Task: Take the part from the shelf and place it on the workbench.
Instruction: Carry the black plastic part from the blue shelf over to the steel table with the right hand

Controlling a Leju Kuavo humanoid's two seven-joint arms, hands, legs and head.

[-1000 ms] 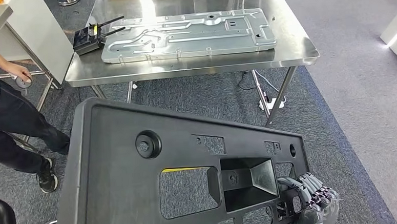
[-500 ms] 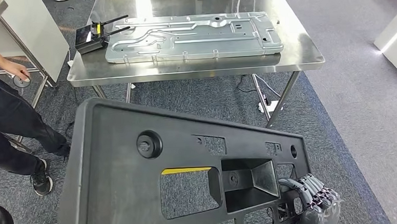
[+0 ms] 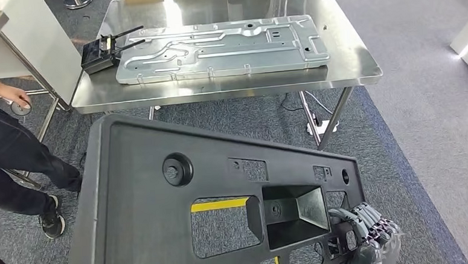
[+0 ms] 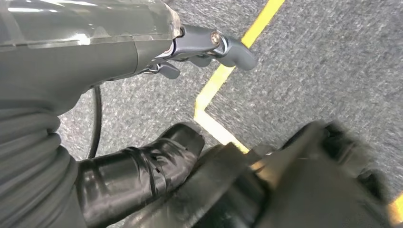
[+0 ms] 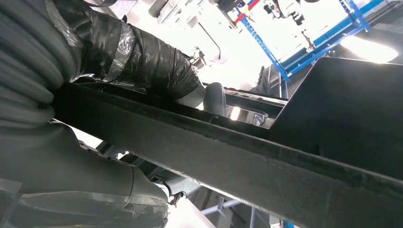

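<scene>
The black plastic panel (image 3: 182,219), a large moulded part with cut-out windows, a round boss and a deep rectangular pocket, takes up the lower half of the head view, tilted, above the grey carpet floor (image 3: 414,159) and short of the desk. No brand or writing can be read on it.

At its 4 o'clock corner the right hand (image 3: 364,237) grips the panel's edge, grey ribbed fingers curled over the rim; in the right wrist view the taped thumb (image 5: 147,61) lies along one face of the panel's rim (image 5: 228,156). The left hand (image 4: 142,166) is seen in its wrist view with a dark taped thumb against the panel's blurred underside (image 4: 294,190); whether it truly clasps the panel I cannot tell.

At 12 o'clock stands the stainless steel desk (image 3: 349,65), carrying a large stamped sheet-metal plate (image 3: 221,48) and, at the plate's 9 o'clock, a black device with antennas (image 3: 100,53). Yellow floor tape (image 4: 228,71) shows beneath the panel. At 9 o'clock a person (image 3: 9,156) in dark trousers stands beside another table (image 3: 33,39).
</scene>
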